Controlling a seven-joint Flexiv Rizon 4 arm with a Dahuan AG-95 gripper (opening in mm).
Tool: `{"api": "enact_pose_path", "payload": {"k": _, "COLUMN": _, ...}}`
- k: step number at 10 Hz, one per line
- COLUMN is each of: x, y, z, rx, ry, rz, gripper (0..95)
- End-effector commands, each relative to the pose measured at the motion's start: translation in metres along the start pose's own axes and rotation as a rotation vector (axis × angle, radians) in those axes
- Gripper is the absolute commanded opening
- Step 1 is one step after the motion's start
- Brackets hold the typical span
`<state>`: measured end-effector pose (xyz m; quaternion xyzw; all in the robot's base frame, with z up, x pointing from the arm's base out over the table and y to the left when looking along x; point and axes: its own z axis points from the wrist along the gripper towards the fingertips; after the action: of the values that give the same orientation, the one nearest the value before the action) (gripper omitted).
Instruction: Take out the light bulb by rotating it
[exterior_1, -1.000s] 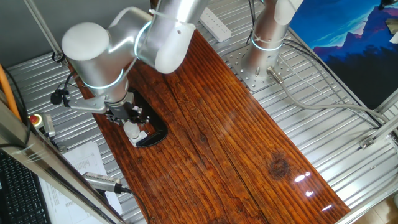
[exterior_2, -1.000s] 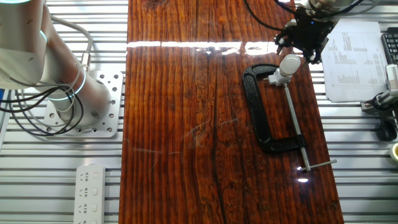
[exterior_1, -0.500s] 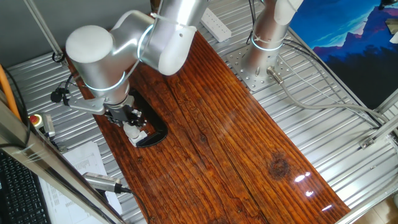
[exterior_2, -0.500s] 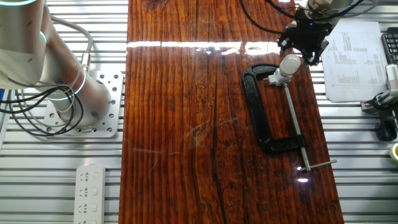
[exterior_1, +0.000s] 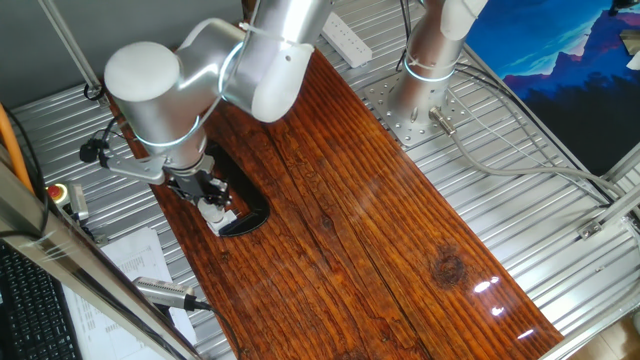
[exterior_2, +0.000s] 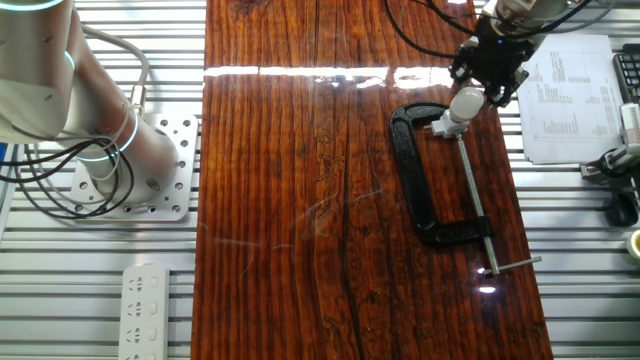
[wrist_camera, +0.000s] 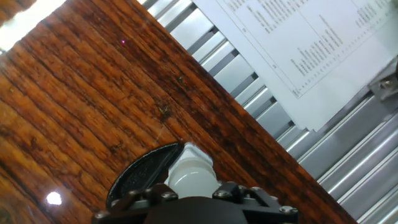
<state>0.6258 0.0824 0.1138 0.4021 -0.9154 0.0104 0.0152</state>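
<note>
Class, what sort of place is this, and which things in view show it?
Probably a robotics lab bench: a wooden board on slotted aluminium framing, a bolted-down robot base, and a light bulb held in a black C-clamp.

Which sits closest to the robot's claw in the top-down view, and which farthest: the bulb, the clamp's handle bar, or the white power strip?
1. Bulb: right under the gripper, at the top right of the board.
2. Clamp's handle bar: lower down the board's right side.
3. Power strip: far bottom-left corner, off the board.
</note>
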Motion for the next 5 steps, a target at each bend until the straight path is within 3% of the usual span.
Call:
{"api": "enact_pose_path", "payload": {"k": 1, "x": 0.0008, "y": -0.0003, "z": -0.0001, "rx": -0.002, "ry": 0.002, "rz": 0.005, "gripper": 19.0}}
{"api": "enact_pose_path", "payload": {"k": 3, "x": 0.0008, "y": -0.0003, "z": -0.0001, "rx": -0.007, "ry": 0.001, "rz": -0.028, "gripper": 19.0}}
{"api": "enact_pose_path", "payload": {"k": 4, "x": 0.0005, "y": 0.0001, "z": 0.0000, "rx": -0.021, "ry": -0.007, "rz": -0.064, "gripper": 0.0}}
{"api": "enact_pose_path", "payload": {"k": 5, "x": 0.0005, "y": 0.0002, "z": 0.0000, "rx": -0.026, "ry": -0.008, "rz": -0.087, "gripper": 0.0}}
